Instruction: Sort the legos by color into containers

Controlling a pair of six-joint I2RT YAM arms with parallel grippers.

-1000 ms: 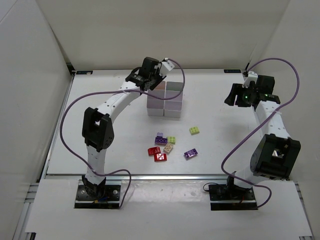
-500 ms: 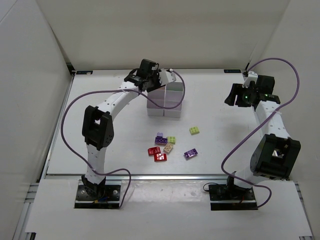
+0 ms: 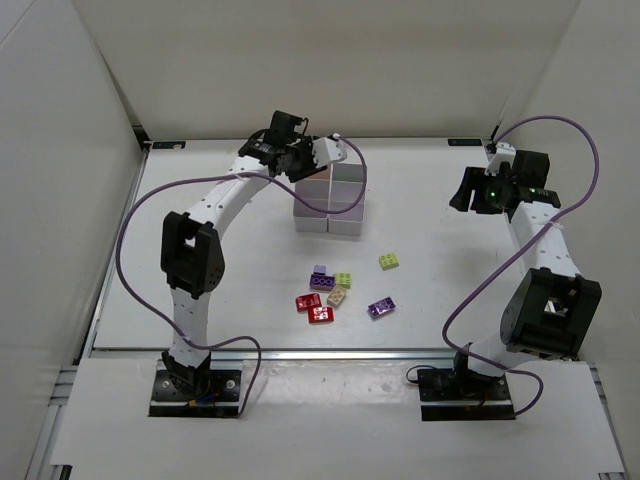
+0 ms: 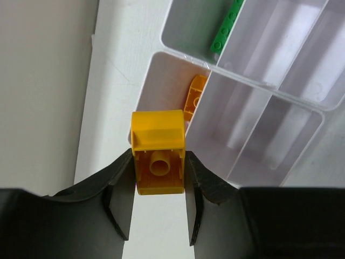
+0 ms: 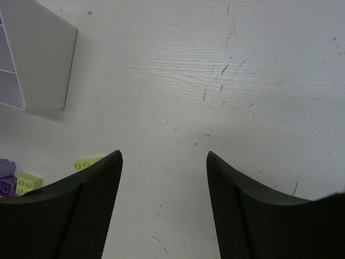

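My left gripper [image 3: 312, 158] hovers over the far left corner of the white containers [image 3: 343, 222] and is shut on a yellow lego [image 4: 158, 154], seen from its hollow underside. In the left wrist view the containers' [image 4: 243, 81] compartment just ahead holds an orange lego [image 4: 194, 98], and a farther one holds a green lego [image 4: 226, 28]. My right gripper [image 3: 466, 192] is open and empty above bare table at the right [image 5: 163, 157]. Loose legos lie on the table: lime [image 3: 390, 261], purple [image 3: 380, 308], two red [image 3: 308, 302], tan [image 3: 337, 296], lime [image 3: 343, 279], purple [image 3: 321, 278].
The right wrist view shows a corner of the containers [image 5: 40, 65] at upper left and a lime lego [image 5: 89, 163], another lime one [image 5: 29, 182] and a purple one [image 5: 6, 186] at lower left. White walls enclose the table.
My left gripper has swung a little back and to the left over the containers' far left corner, still holding the yellow lego. The right arm has not moved.
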